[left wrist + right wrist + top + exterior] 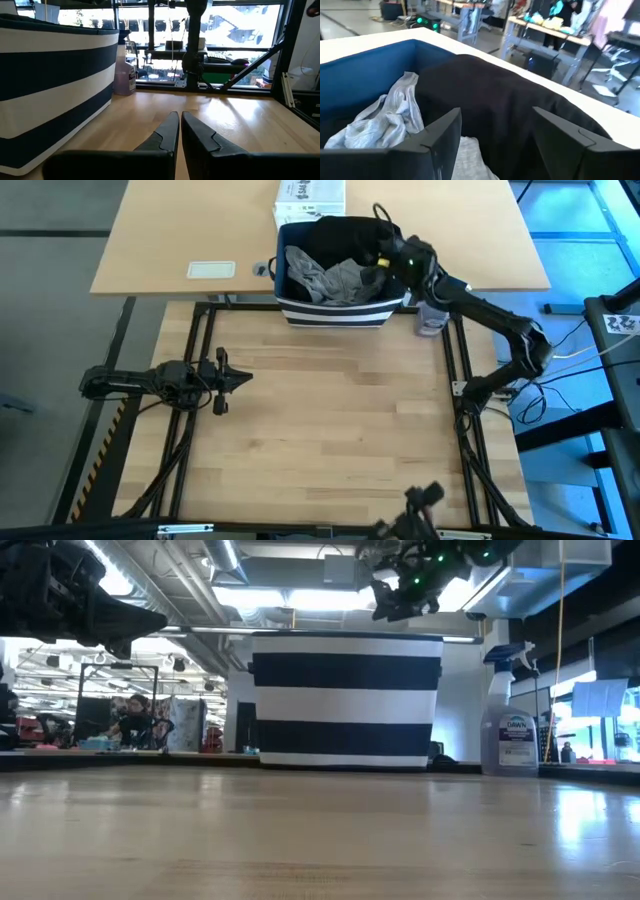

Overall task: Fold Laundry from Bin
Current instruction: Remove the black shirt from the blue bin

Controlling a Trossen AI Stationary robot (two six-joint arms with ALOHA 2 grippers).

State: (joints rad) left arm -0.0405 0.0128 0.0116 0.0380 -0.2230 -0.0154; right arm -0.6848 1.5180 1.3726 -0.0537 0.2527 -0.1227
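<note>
The bin (340, 308), navy with white stripes, stands at the table's far edge; it also shows in the low view (345, 700). Inside it lies the laundry: a light grey garment (325, 277) (385, 117) and a black one (345, 235) (505, 100) draped over the bin's far right rim. My right gripper (385, 260) (497, 125) hovers open over the bin's right side, above the black cloth, with nothing between its fingers. My left gripper (240, 377) (180, 120) waits shut and level above the table's left part.
A spray bottle (432, 315) (510, 730) stands just right of the bin at the table's far right corner. A white printed box (310, 195) sits behind the bin on the rear table, where a flat white card (211, 270) also lies. Bare wooden tabletop (340, 420) spreads in front of the bin.
</note>
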